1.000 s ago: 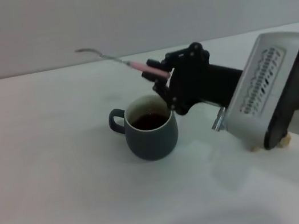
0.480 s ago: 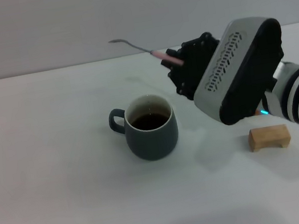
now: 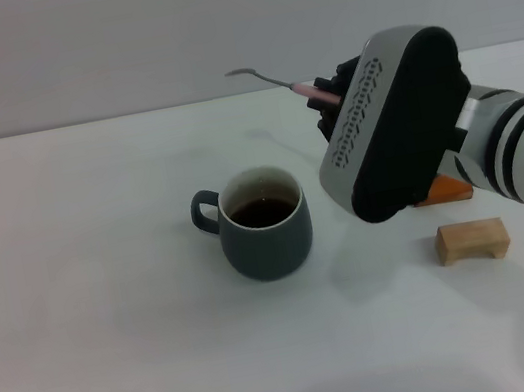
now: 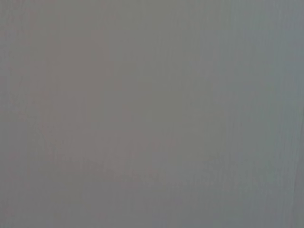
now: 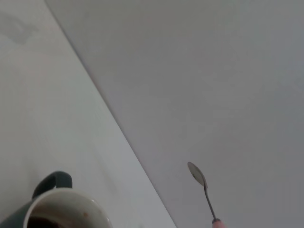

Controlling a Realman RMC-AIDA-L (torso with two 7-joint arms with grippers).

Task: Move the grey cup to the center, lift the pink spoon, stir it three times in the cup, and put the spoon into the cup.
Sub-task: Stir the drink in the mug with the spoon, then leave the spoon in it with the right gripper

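Observation:
The grey cup (image 3: pixel 263 222) stands on the white table, handle to the left, dark liquid inside. It also shows in the right wrist view (image 5: pixel 59 209). My right gripper (image 3: pixel 329 103) is shut on the pink handle of the pink spoon (image 3: pixel 285 84) and holds it in the air behind and to the right of the cup. The silver bowl points up and to the left. The spoon's bowl and neck show in the right wrist view (image 5: pixel 203 190). The left gripper is out of view; its wrist view shows only plain grey.
A pale wooden block (image 3: pixel 471 240) lies on the table to the right of the cup. An orange piece (image 3: pixel 442 190) shows just behind it, partly hidden by my right arm. A grey wall stands behind the table.
My right gripper has carried the spoon to the right, away from above the cup. The arm has swung, uncovering the wooden block. The cup has not moved.

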